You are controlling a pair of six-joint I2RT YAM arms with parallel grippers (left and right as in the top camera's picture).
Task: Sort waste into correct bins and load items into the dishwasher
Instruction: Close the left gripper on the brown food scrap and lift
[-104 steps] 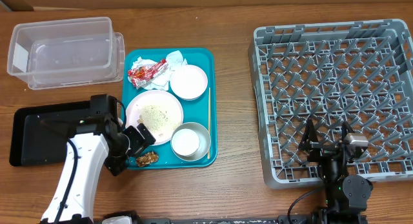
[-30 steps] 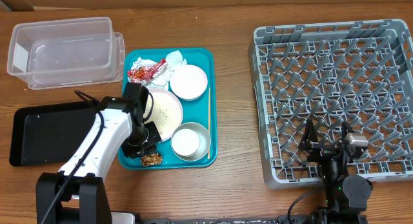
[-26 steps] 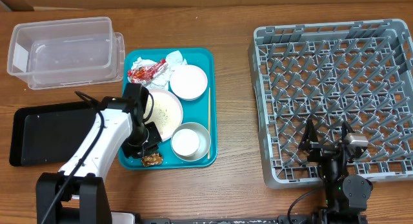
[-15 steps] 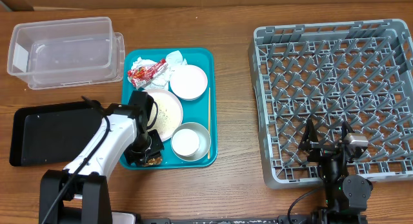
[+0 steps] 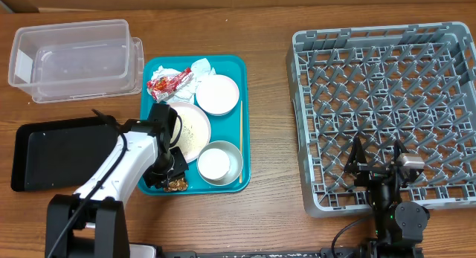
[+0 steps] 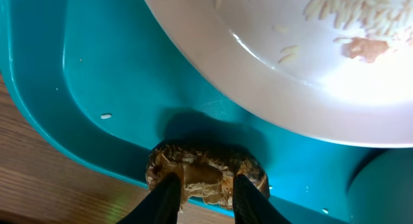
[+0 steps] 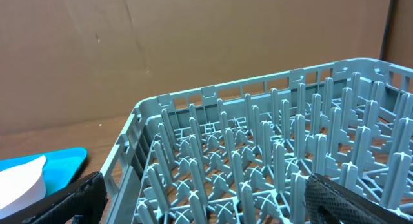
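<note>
At the near-left corner of the teal tray [image 6: 97, 69], pinching a brown food scrap [image 6: 203, 175] with narrow left jaws, hard against the tray wall. Could crumble or slip out on lifting, given so shallow a bite on a soft lump; might also drag the tray or nudge the rice-strewn plate [image 6: 290, 75] just behind. Looks lumpy, glossy, ragged-edged, wider than the grip. Over at the grey dish rack [image 5: 383, 109], right jaws spread wide, holding nothing.

table [image 5: 268, 102]: matt grained wood
serving tray [image 6: 97, 69]: smooth glossy plastic
plate [image 6: 258, 75]: glossy smooth white
food scrap [image 6: 206, 172]: rough crumbly brown
dish rack [image 7: 258, 159]: matt grey plastic
tub [image 5: 74, 57]: clear smooth plastic
</note>
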